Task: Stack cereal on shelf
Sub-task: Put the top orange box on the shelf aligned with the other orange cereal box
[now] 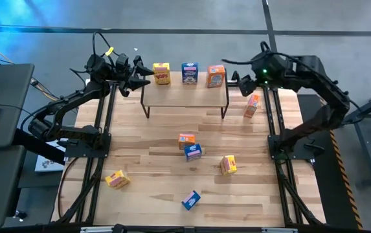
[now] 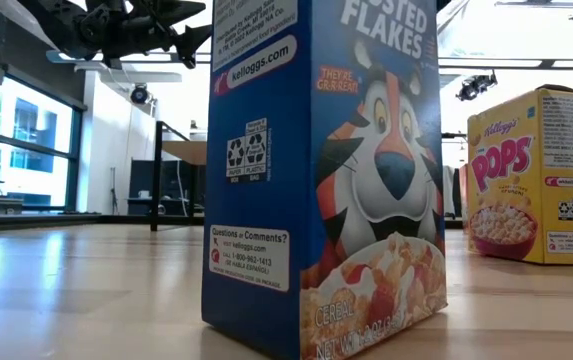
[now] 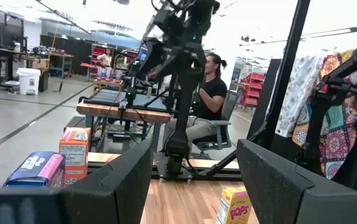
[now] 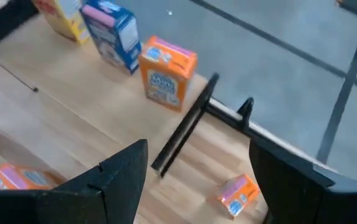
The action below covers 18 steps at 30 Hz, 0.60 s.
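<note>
1. High view: shelf (image 1: 184, 90) sits at the far middle of the table (image 1: 159, 200). Three boxes stand on it in a row: yellow box (image 1: 162, 73), blue box (image 1: 190, 72), orange box (image 1: 215, 76). Left gripper (image 1: 141, 80) hovers just left of the shelf, fingers parted, nothing held. Right gripper (image 1: 235, 80) hovers just right of the shelf, released, empty. Loose orange box (image 1: 252, 105) lies near the shelf's right end. Five more boxes are scattered on the near table: orange (image 1: 186, 139), blue (image 1: 193, 152), yellow (image 1: 228, 165), yellow (image 1: 117, 179), blue (image 1: 191, 200).
2. Low view: blue Frosted Flakes box (image 2: 326, 180) stands upright close up; yellow Pops box (image 2: 531, 180) upright behind it on the right.
3. Left wrist view: own fingers (image 3: 125, 180) apart, empty. A seated person (image 3: 206, 106) is in the room beyond.
4. Right wrist view: fingers (image 4: 122, 174) spread, nothing between; shelf boxes are beyond them.
</note>
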Motion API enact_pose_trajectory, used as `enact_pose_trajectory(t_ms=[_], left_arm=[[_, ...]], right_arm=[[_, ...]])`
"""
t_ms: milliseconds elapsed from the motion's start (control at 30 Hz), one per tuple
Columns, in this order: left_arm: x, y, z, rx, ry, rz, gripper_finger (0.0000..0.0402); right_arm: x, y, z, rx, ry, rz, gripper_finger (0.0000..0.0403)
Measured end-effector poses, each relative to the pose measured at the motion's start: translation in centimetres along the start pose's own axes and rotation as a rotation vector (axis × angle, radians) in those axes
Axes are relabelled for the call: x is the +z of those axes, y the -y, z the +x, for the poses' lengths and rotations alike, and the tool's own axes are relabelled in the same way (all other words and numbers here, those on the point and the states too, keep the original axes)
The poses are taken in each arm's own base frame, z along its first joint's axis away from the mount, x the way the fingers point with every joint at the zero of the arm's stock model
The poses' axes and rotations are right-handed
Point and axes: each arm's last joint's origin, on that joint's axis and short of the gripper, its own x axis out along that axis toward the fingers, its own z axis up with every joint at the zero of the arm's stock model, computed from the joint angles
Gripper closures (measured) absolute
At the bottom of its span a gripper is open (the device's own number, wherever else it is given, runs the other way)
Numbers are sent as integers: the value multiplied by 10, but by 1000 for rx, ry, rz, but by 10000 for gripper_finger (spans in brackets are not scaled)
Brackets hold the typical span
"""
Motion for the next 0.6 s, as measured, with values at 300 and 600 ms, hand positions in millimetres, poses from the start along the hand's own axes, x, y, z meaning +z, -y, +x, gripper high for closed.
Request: enact_pose_trajectory(t_ms=[300, 600], left_arm=[[0, 0, 0, -1, 0, 0, 178], [0, 0, 0, -4, -2, -1, 178]], right_arm=[[-59, 16, 31, -135, -74, 185, 130], [-100, 23, 60, -253, -108, 401, 130]])
